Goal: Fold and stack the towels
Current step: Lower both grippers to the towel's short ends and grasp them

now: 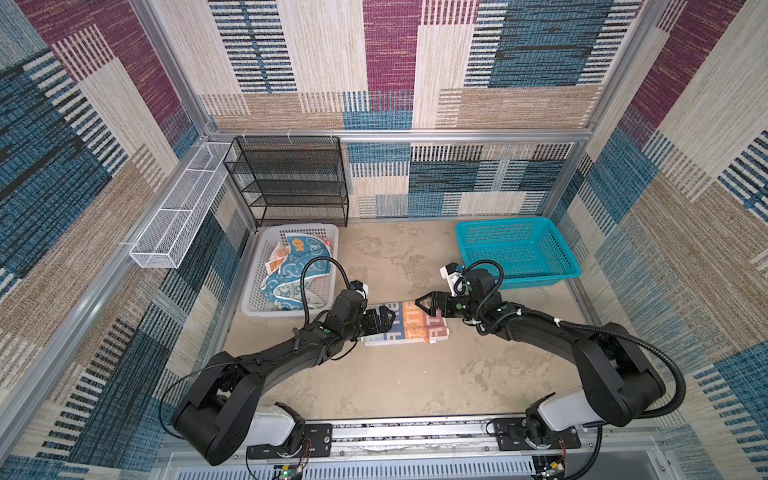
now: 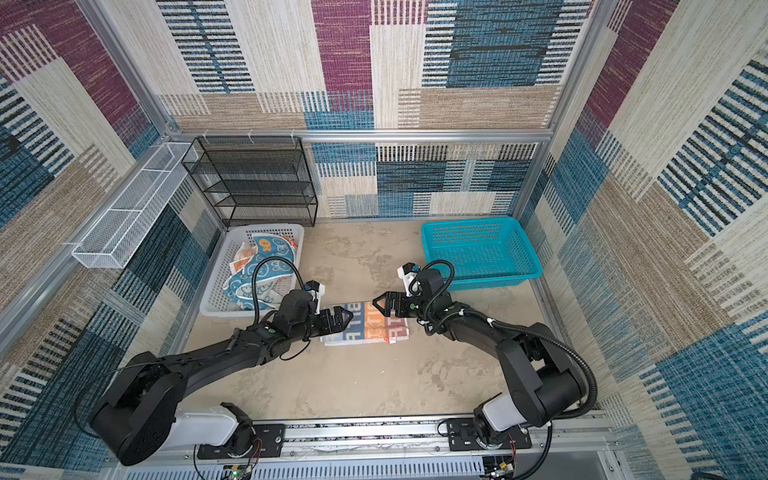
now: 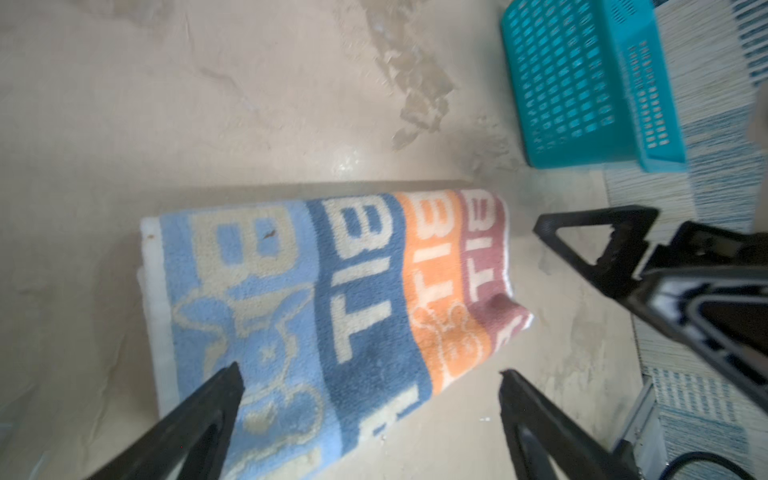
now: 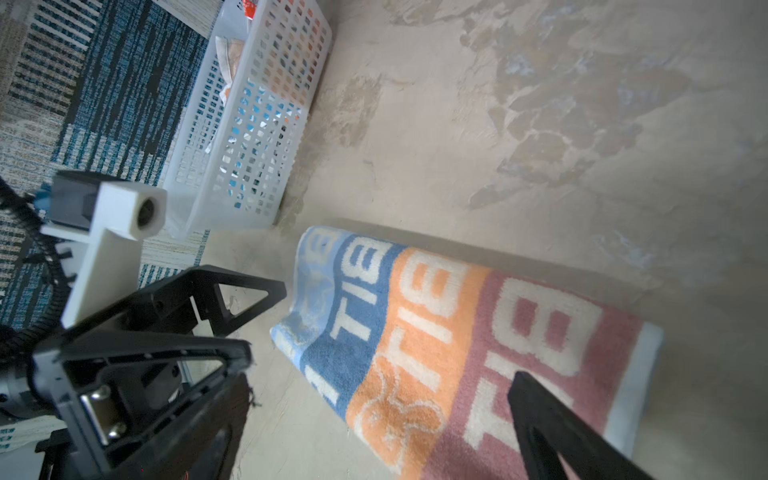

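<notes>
Three towels are in sight, and only one, the folded lettered towel (image 1: 411,328) (image 2: 372,328), lies out on the surface (image 1: 395,382), a flat strip of blue, orange and red blocks with white letters. Both hands hang over it with jaws spread wide and nothing between them. The left hand (image 1: 384,321) (image 2: 343,319) is above the towel's pale blue end, and in the left wrist view its dark fingers (image 3: 216,399) straddle the cloth (image 3: 332,299). The right hand (image 1: 426,305) (image 2: 380,302) is above the far edge near the red end, pointing toward the left hand. In both top views the left arm covers part of the towel's blue end. Just past that end sits a white basket (image 1: 291,230), where a teal printed towel (image 1: 282,286) and an orange-and-white towel (image 1: 276,259) lie crumpled together. Farther behind the folded towel, past the white basket, a black mesh rack (image 1: 291,183) stands against the back wall. Beyond the towel's red end, well apart from it, sits a teal basket (image 1: 503,222).
</notes>
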Action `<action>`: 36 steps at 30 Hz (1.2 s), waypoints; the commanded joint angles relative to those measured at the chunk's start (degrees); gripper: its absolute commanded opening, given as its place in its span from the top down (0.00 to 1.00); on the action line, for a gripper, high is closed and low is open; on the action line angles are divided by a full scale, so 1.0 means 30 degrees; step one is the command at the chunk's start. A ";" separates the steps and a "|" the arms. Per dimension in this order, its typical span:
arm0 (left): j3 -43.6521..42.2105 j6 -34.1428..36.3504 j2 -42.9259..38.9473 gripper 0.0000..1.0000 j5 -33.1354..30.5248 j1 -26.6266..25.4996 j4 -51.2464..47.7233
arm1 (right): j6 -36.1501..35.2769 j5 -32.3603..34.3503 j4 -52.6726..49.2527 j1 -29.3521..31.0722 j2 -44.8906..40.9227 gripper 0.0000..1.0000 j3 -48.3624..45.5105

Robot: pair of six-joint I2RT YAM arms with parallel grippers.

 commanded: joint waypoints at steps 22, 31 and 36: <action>-0.0298 0.0088 -0.0472 0.01 0.0256 -0.0092 -0.2238 | -0.1971 0.3379 -0.4547 -0.0587 -0.1929 0.01 -0.1132; 0.3036 -0.0070 0.1479 0.01 0.1838 -0.0342 -0.2251 | -0.2009 0.2276 -0.4042 -0.1383 0.0083 0.08 -0.0865; 0.3818 -0.0836 0.4397 0.01 0.2811 -0.0835 -0.0401 | -0.1727 0.1327 -0.3237 -0.1385 0.1150 0.19 -0.0850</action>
